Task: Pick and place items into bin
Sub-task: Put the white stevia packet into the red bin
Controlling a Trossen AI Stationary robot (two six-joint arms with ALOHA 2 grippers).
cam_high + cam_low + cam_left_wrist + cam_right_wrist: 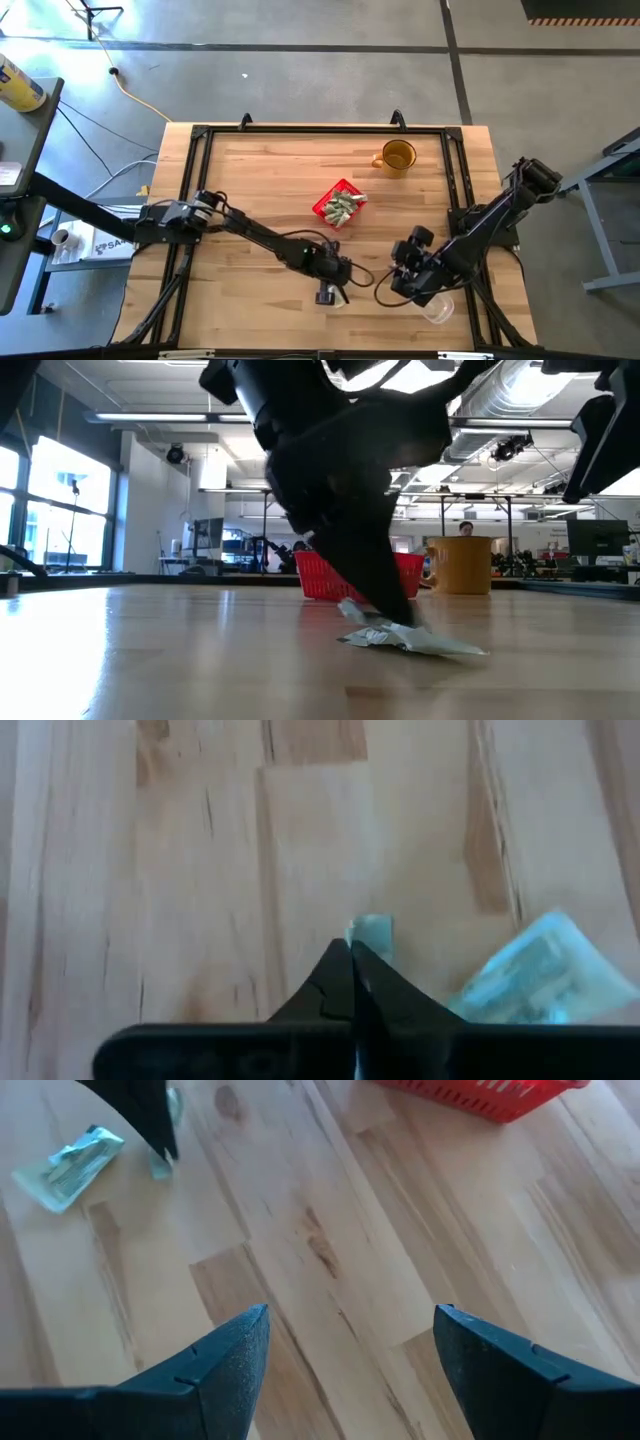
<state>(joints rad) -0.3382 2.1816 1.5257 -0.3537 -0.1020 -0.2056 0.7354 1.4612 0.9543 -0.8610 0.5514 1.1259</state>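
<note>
My left gripper (pixel 352 958) is down at the table near its near edge (pixel 331 292) and shut on one small pale green wrapped piece (pixel 370 932). A second wrapped piece (pixel 540 978) lies flat on the wood right beside it (pixel 68 1166). The red bin (pixel 340 205) stands at mid-table, farther from the near edge, with several pieces piled inside. My right gripper (pixel 350 1342) hangs open above bare wood to the right of the left one (pixel 402 272). My left gripper pinches the small wrapped piece between its two fingertips, and only the piece's end (pixel 372 928) sticks out past them. The fingers (pixel 392 600) come slanting down from above. The piece sits low at the table top (pixel 372 635); whether it is lifted clear I cannot tell.
An amber mug (pixel 397 157) stands near the far right of the table. A clear plastic container (pixel 438 310) sits by the near edge under the right arm. A black frame rail (pixel 190 180) runs around the tabletop. Bare wood lies between the grippers and the bin.
</note>
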